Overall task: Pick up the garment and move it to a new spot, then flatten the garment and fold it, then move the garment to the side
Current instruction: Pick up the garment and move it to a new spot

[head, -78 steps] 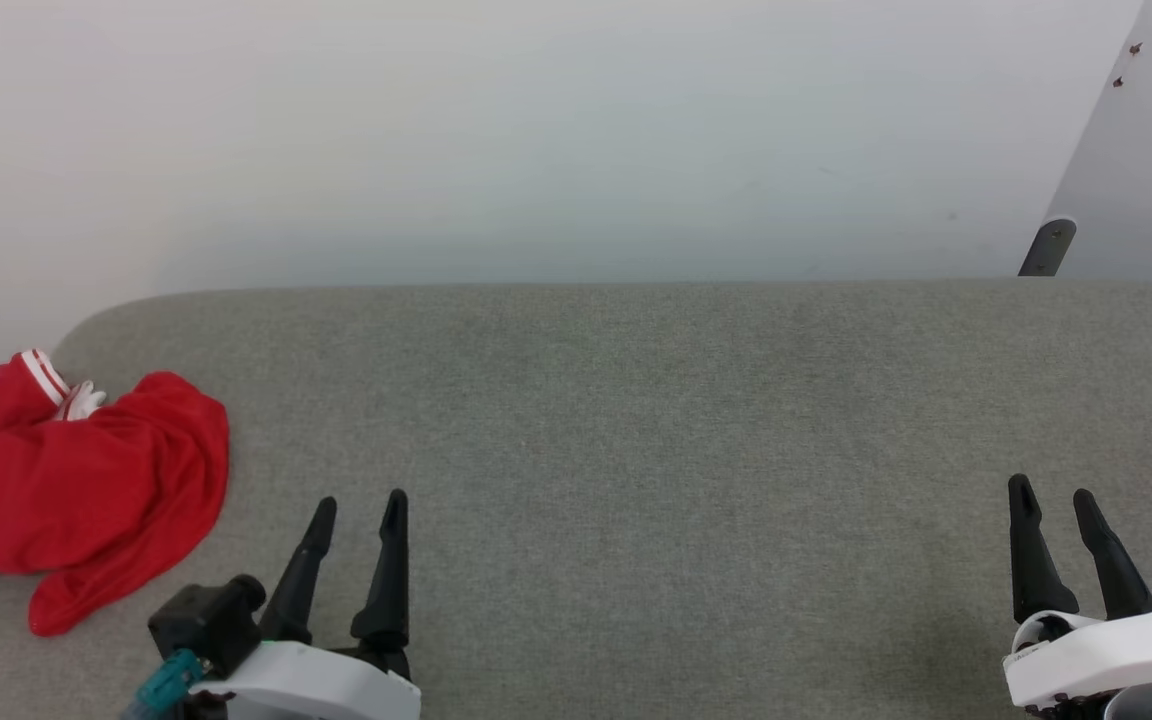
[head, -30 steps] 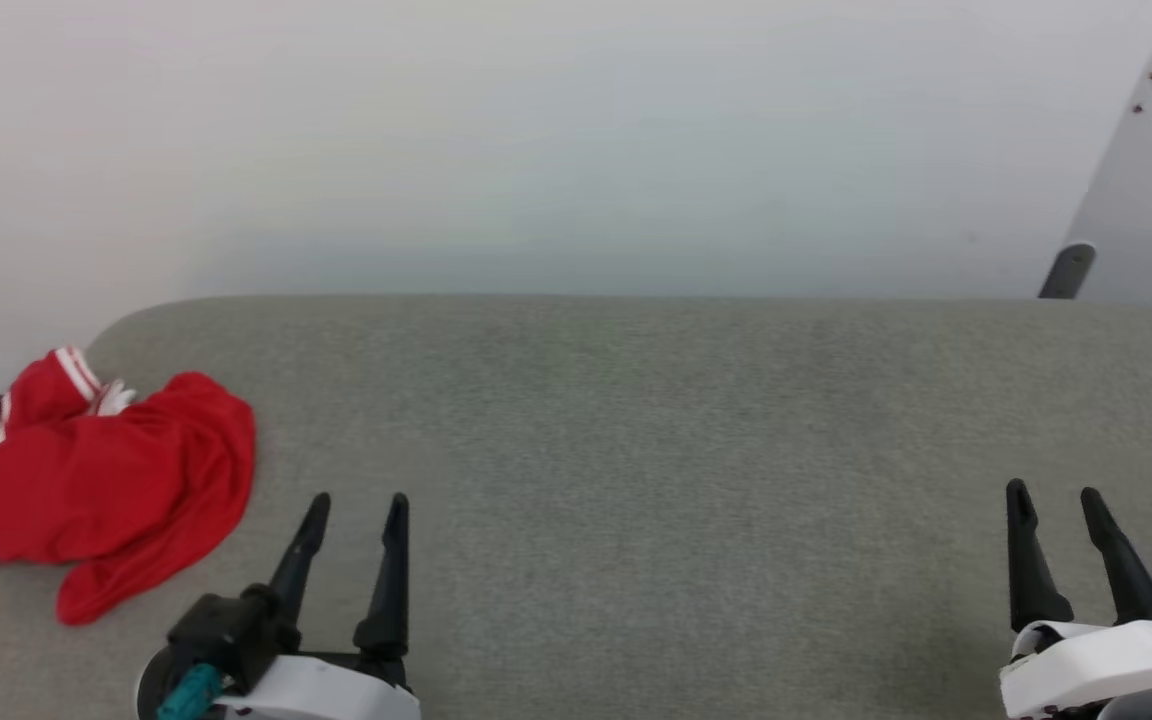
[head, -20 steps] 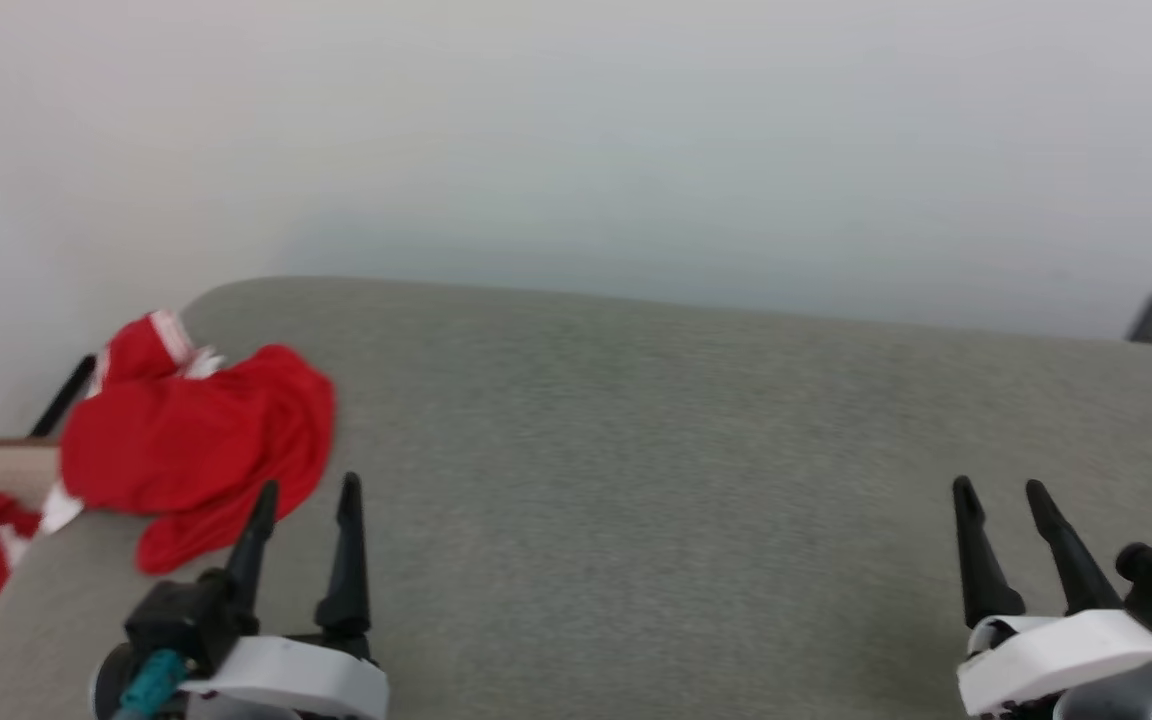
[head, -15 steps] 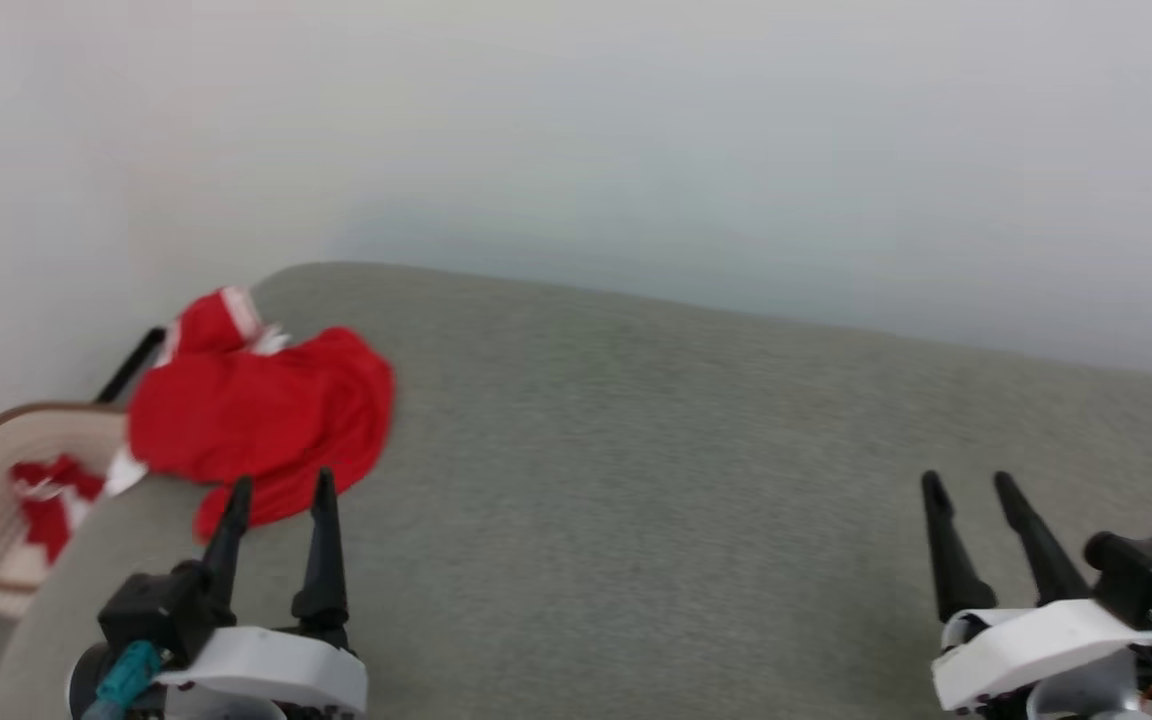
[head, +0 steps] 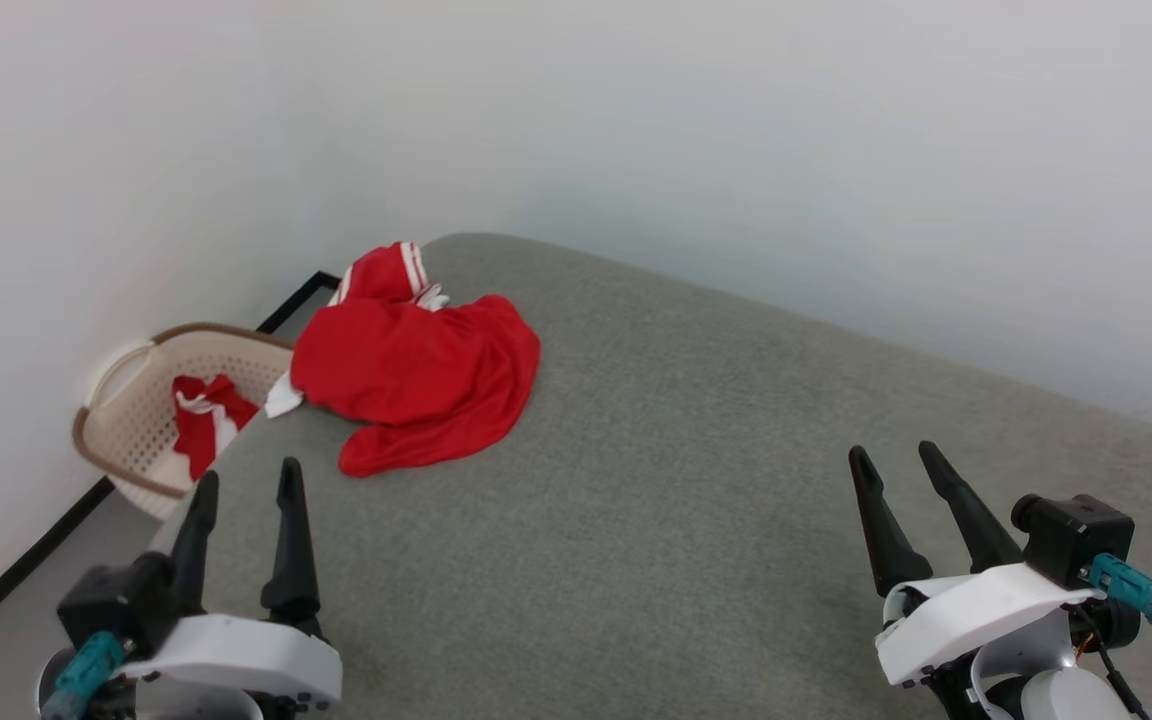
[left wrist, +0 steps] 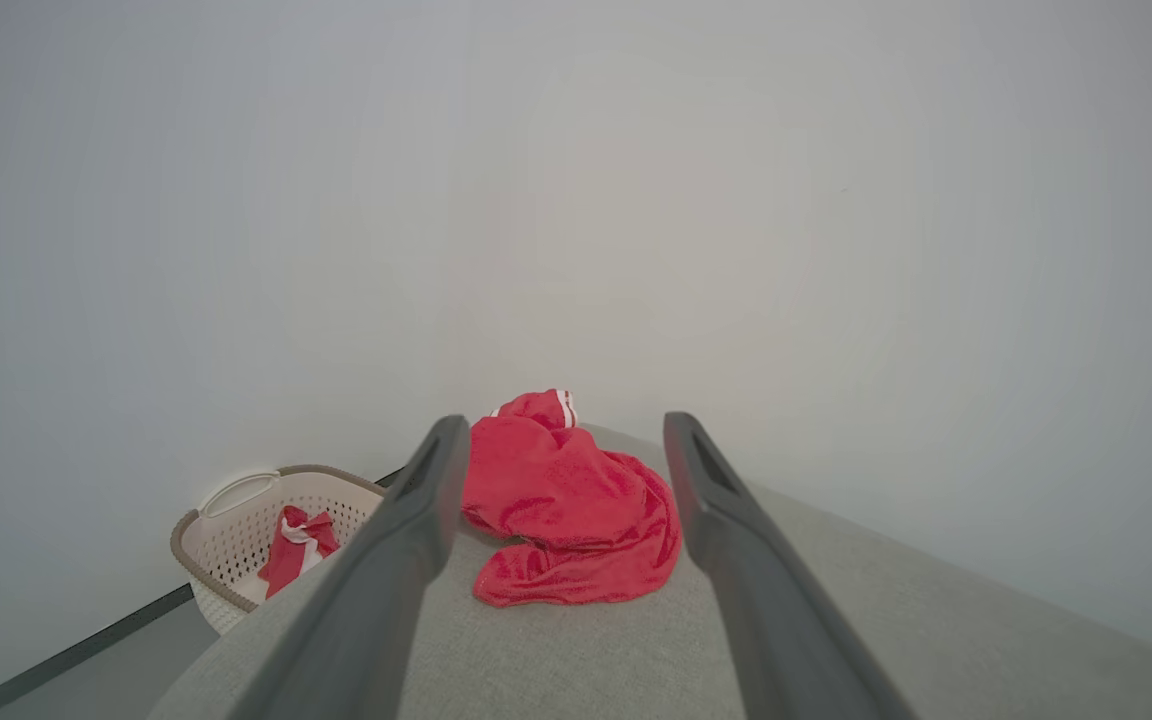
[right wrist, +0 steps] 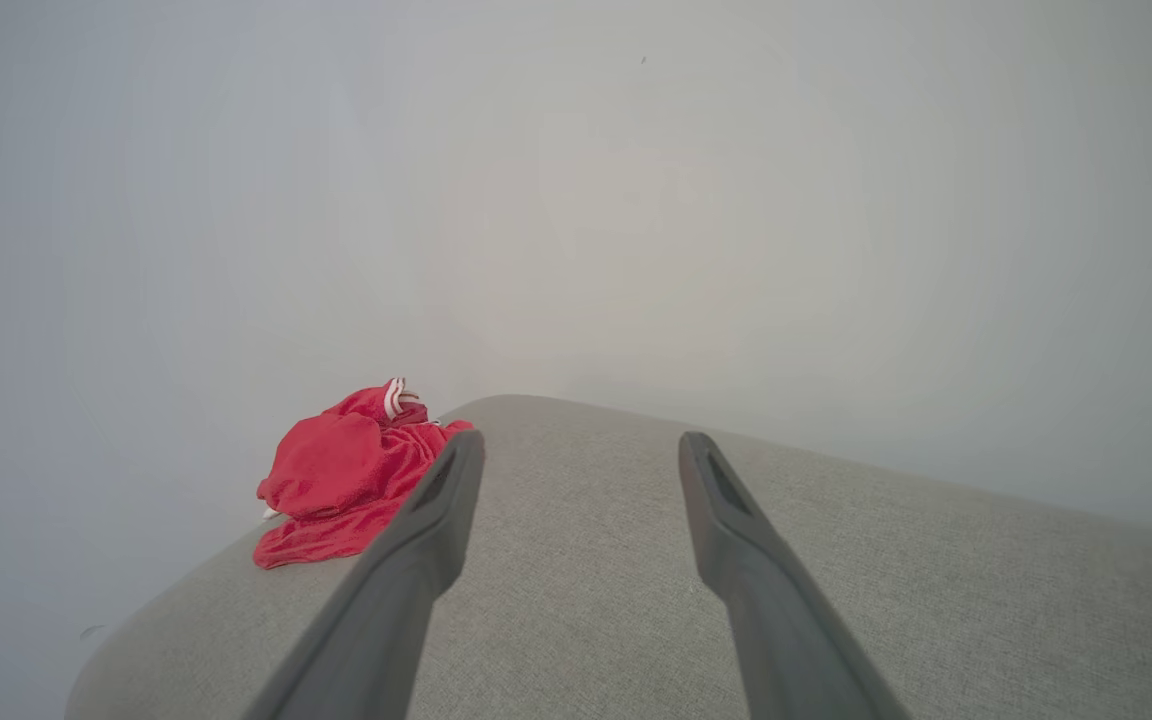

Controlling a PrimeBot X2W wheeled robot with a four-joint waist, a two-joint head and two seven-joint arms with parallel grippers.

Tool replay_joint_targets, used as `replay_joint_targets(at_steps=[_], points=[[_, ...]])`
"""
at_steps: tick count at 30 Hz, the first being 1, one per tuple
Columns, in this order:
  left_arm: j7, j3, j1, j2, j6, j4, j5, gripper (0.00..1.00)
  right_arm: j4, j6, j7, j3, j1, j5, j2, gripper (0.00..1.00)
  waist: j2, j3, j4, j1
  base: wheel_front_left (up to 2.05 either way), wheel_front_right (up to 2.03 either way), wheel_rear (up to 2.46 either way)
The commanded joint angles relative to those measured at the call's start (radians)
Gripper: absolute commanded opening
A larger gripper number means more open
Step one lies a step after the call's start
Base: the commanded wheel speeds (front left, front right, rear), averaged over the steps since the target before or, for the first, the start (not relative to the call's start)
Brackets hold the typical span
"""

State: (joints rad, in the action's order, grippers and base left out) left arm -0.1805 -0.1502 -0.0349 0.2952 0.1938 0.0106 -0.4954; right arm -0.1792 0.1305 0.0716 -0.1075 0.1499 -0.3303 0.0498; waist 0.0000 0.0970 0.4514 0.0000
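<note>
The garment (head: pixel 416 375) was seen crumpled at the far left of the grey cushion (head: pixel 696 500), untouched. The left gripper (head: pixel 246 472) and right gripper (head: pixel 891 452) were held wide open, empty. The pick-up was judged not yet begun; a forward reach onto the heap was called for.

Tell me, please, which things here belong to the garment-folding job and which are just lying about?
Belongs to the job: garment, crumpled on the grey cushion; left gripper, open; right gripper, open.
Lying about: basket beside the cushion; red-and-white cloth inside it.
</note>
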Motion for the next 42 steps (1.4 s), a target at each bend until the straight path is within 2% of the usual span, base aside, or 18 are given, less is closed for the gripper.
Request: replay_joint_targets(at_steps=[1,6,10,15,20,28,34,42], points=[[0.006,0.001,-0.002,0.004,0.004,0.003,-0.006,1.0,-0.003,0.0,0.006,-0.002,0.007,0.003,0.001,1.0,0.0,-0.015,0.018,0.0,0.0,0.0,0.0],[0.078,-0.017,-0.072,0.036,-0.025,-0.01,-0.015,1.0,-0.011,0.0,0.003,0.014,-0.005,0.013,0.001,1.0,0.0,-0.028,0.026,0.0,0.0,0.0,0.0],[0.162,-0.045,-0.185,0.066,-0.077,-0.054,-0.03,1.0,0.012,0.0,-0.011,0.041,-0.03,0.036,0.001,1.0,0.0,-0.045,0.03,0.0,0.0,0.0,0.0],[0.271,-0.04,-0.353,0.096,-0.131,-0.115,-0.083,1.0,0.096,0.0,-0.065,0.056,0.002,0.085,0.002,1.0,0.0,-0.165,-0.022,0.0,0.0,0.0,0.0],[0.384,-0.007,-0.527,0.108,-0.157,-0.222,-0.166,1.0,0.185,0.0,-0.118,0.063,0.052,0.113,0.026,1.0,0.0,-0.307,-0.08,0.0,0.0,0.0,0.0],[0.572,0.014,-0.748,0.141,-0.173,-0.422,-0.254,1.0,0.28,0.0,-0.161,0.063,0.129,0.112,0.064,1.0,0.0,-0.509,-0.178,0.0,0.0,0.0,0.0],[0.719,0.019,-0.868,0.137,-0.168,-0.595,-0.32,1.0,0.324,0.0,-0.173,0.067,0.176,0.106,0.083,1.0,0.0,-0.62,-0.235,0.0,0.0,0.0,0.0],[0.792,0.005,-0.965,0.149,-0.135,-0.797,-0.319,1.0,0.357,0.0,-0.182,0.064,0.197,0.101,0.095,1.0,0.0,-0.696,-0.278,0.0,0.0,0.0,0.0]])
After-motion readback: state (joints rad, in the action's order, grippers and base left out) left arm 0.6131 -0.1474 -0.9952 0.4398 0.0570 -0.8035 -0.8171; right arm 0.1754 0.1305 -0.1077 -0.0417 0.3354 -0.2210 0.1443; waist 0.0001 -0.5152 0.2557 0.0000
